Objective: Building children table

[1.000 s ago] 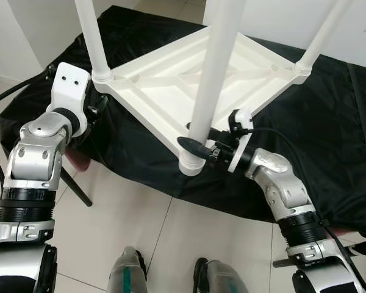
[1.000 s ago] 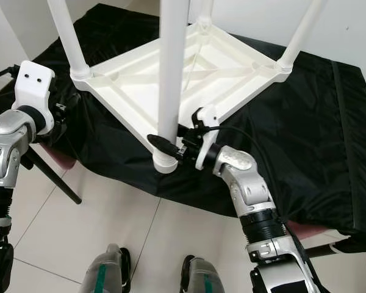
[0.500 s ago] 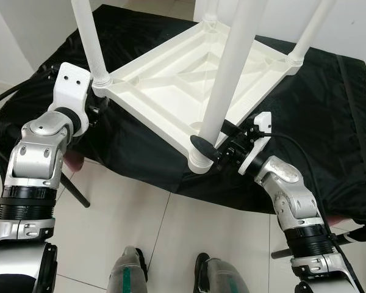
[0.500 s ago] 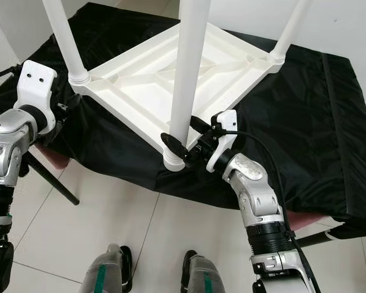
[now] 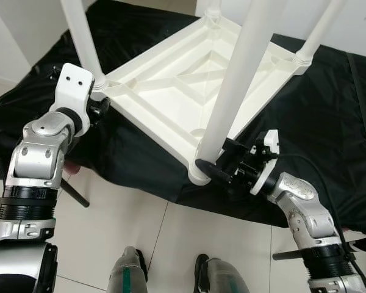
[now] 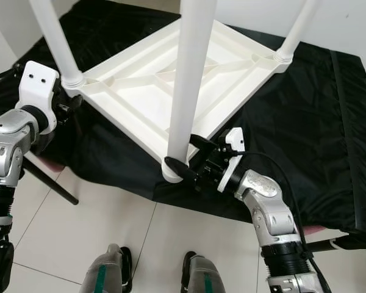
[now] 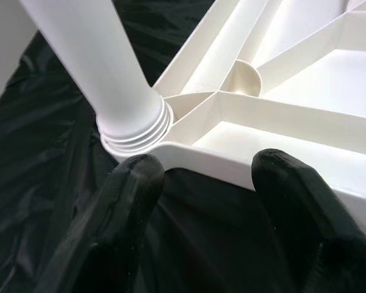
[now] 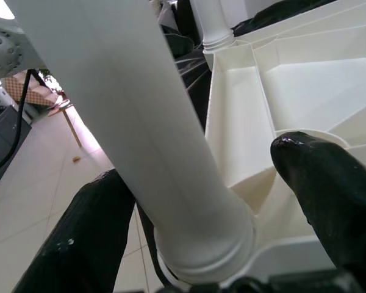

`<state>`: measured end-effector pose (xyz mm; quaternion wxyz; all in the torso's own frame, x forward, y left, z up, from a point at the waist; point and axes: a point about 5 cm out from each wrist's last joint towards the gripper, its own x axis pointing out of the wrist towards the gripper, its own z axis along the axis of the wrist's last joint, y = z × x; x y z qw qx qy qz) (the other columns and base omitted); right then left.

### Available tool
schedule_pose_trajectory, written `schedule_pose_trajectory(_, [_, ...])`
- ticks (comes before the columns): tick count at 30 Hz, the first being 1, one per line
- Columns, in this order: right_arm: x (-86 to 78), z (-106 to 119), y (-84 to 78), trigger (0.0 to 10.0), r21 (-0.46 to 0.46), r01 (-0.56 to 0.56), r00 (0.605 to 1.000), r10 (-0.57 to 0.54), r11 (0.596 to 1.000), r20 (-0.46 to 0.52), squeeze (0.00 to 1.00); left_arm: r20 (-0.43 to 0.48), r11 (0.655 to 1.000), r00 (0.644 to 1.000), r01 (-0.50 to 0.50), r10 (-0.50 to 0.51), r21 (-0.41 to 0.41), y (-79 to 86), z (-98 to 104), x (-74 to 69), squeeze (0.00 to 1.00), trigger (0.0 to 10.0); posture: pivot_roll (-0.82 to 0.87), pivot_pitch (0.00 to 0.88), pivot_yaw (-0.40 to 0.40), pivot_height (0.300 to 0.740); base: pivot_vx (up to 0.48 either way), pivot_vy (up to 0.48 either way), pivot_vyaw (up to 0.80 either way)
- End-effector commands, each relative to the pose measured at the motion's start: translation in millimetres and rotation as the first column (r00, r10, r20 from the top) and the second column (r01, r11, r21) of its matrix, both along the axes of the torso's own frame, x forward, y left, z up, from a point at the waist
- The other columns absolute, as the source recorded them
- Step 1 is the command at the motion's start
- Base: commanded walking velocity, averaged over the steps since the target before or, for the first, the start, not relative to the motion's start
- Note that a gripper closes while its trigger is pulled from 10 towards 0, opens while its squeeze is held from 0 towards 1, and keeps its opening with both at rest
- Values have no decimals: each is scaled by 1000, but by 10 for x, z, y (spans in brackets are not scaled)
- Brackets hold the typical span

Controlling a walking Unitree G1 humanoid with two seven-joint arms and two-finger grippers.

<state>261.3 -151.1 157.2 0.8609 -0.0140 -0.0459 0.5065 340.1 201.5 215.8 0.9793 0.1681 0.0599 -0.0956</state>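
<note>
Table (image 5: 171,91) legs run out of frame; right gripper (image 5: 216,160) straddles one.

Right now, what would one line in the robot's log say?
table: upside down on black cloth | right gripper: fingers around near leg base | left gripper: open at table's corner

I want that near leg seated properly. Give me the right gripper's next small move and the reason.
Probably close the right gripper on the near white plastic leg and turn it. Its fingers straddle the leg's base at the socket of the upturned white plastic table, apparently without gripping; the left gripper is open at the left corner.
</note>
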Motion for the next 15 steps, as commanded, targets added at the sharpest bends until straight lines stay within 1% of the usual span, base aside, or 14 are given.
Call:
schedule_pose_trajectory(1, [-40, -8, -32, 10000, 9, -17, 1000, 17, 1000, -10, 0, -7, 1000, 1000, 7, -7, 4, 3, -25, -4, 0, 10000, 2, 99, -3, 740, 0, 0, 0])
schedule_pose_trajectory(2, [-51, -37, -154, 10000, -29, -28, 999, 27, 999, -39, 0, -8, 1000, 1000, 10, -10, 7, 6, -20, 0, 0, 10000, -1, 102, 5, 740, 0, 0, 0])
schedule_pose_trajectory(5, [-56, -44, -196, 10000, -37, -36, 998, 34, 999, -56, 0, -8, 1000, 1000, 11, -11, 8, 8, -18, 3, 0, 10000, -1, 102, 5, 740, 0, 0, 0])
schedule_pose_trajectory(6, [-90, -31, -245, 10000, -32, -63, 995, 60, 998, -76, 0, -9, 1000, 1000, 13, -13, 9, 9, -17, 5, 0, 10000, -4, 105, 11, 740, 0, 0, 0])
schedule_pose_trajectory(7, [-90, -31, -245, 10000, -32, -63, 995, 60, 998, -76, 0, -9, 1000, 1000, 13, -13, 9, 9, -17, 5, 0, 10000, -4, 105, 11, 740, 0, 0, 0])
schedule_pose_trajectory(8, [-147, -4, -371, 10000, -50, -89, 992, 84, 995, -94, 0, -11, 1000, 1000, 17, -17, 10, 2, -19, 12, 0, 10000, -10, 109, 17, 740, 0, 0, 0])
schedule_pose_trajectory(9, [-147, -4, -371, 10000, -50, -89, 992, 84, 995, -94, 0, -11, 1000, 1000, 17, -17, 10, 2, -19, 12, 0, 10000, -10, 109, 17, 740, 0, 0, 0])
schedule_pose_trajectory(11, [-171, 8, -482, 10000, -86, -85, 992, 77, 993, -98, 0, -15, 1000, 1000, 22, -22, 10, -6, -25, 19, 0, 10000, -16, 112, 19, 740, 0, 0, 0])
schedule_pose_trajectory(12, [-171, 8, -482, 10000, -86, -85, 992, 77, 993, -98, 0, -15, 1000, 1000, 22, -22, 10, -6, -25, 19, 0, 10000, -16, 112, 19, 740, 0, 0, 0])
schedule_pose_trajectory(14, [-176, 47, -583, 10000, -90, -71, 993, 62, 993, -103, 0, -19, 1000, 999, 26, -26, 13, -13, -37, 27, 0, 10000, -18, 115, 20, 740, 0, 0, 0])
schedule_pose_trajectory(15, [-176, 47, -583, 10000, -90, -71, 993, 62, 993, -103, 0, -19, 1000, 999, 26, -26, 13, -13, -37, 27, 0, 10000, -18, 115, 20, 740, 0, 0, 0])
